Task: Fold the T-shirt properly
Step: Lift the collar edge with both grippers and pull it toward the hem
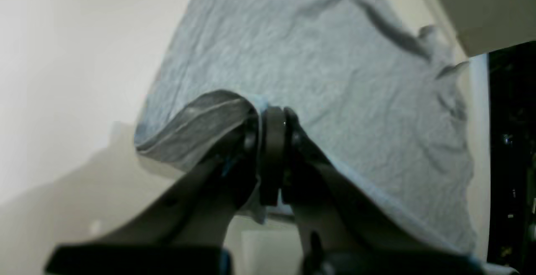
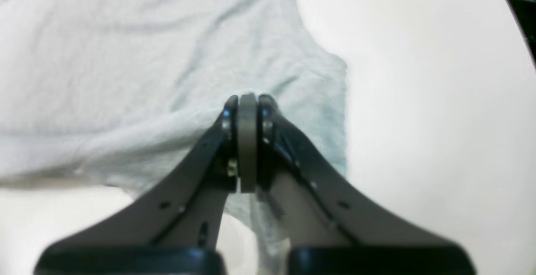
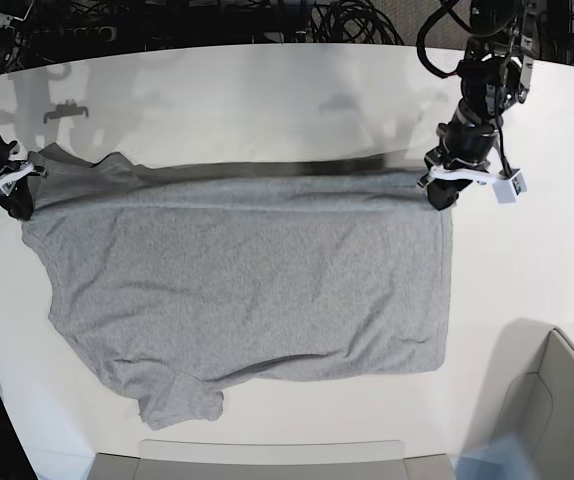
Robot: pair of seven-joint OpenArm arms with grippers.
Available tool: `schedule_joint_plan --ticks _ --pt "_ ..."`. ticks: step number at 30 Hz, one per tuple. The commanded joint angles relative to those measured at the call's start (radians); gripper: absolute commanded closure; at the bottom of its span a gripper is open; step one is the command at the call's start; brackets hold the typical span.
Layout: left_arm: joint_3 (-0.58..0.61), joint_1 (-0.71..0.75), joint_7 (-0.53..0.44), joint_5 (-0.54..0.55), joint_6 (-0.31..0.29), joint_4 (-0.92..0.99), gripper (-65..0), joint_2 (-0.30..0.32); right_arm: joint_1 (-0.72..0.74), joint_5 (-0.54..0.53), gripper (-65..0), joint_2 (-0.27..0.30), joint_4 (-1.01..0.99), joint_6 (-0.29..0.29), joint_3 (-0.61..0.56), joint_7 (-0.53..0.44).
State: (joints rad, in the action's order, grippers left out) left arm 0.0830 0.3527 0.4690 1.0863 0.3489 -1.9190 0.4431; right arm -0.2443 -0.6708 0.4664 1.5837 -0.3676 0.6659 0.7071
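Note:
The heather-grey T-shirt point(image 3: 247, 280) lies spread on the white table, plain side up. Its far edge is stretched in a straight line between my two grippers and casts a shadow strip behind it. My left gripper point(image 3: 439, 196) is shut on the shirt's far right corner. In the left wrist view, fabric point(image 1: 314, 57) bunches into a fold at the closed left gripper point(image 1: 274, 118). My right gripper point(image 3: 15, 197) is shut on the far left end near a sleeve. In the right wrist view, cloth point(image 2: 125, 57) runs out from the closed right gripper point(image 2: 248, 103). One sleeve point(image 3: 177, 400) lies crumpled at the near left.
Bare white table point(image 3: 267, 90) stretches behind the shirt, with tangled cables point(image 3: 347, 20) past its far edge. A grey open box point(image 3: 557, 420) stands at the near right corner. A flat grey panel point(image 3: 267, 455) runs along the near edge.

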Motion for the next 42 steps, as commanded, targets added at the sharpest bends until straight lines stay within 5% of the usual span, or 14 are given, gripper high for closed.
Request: schedule_joint_plan --ticks 1,22,30,42 --pt "-0.005 -0.016 0.0 0.007 0.02 0.002 0.0 0.007 0.033 0.007 0.0 0.019 0.014 -0.014 0.004 -0.025" --pt "0.004 -0.218 0.001 0.009 0.023 0.223 0.0 0.007 0.435 0.449 0.0 -0.085 -0.291 -0.166 -0.041 -0.03" --pt "0.005 -0.297 0.009 0.01 0.02 0.312 0.0 0.007 0.512 0.466 0.0 -0.085 -0.446 -0.161 -0.151 -0.142" --pt "0.004 -0.364 0.056 0.009 0.02 0.358 0.0 0.007 0.601 0.468 0.0 -0.084 -0.573 -0.158 -0.163 -0.214"
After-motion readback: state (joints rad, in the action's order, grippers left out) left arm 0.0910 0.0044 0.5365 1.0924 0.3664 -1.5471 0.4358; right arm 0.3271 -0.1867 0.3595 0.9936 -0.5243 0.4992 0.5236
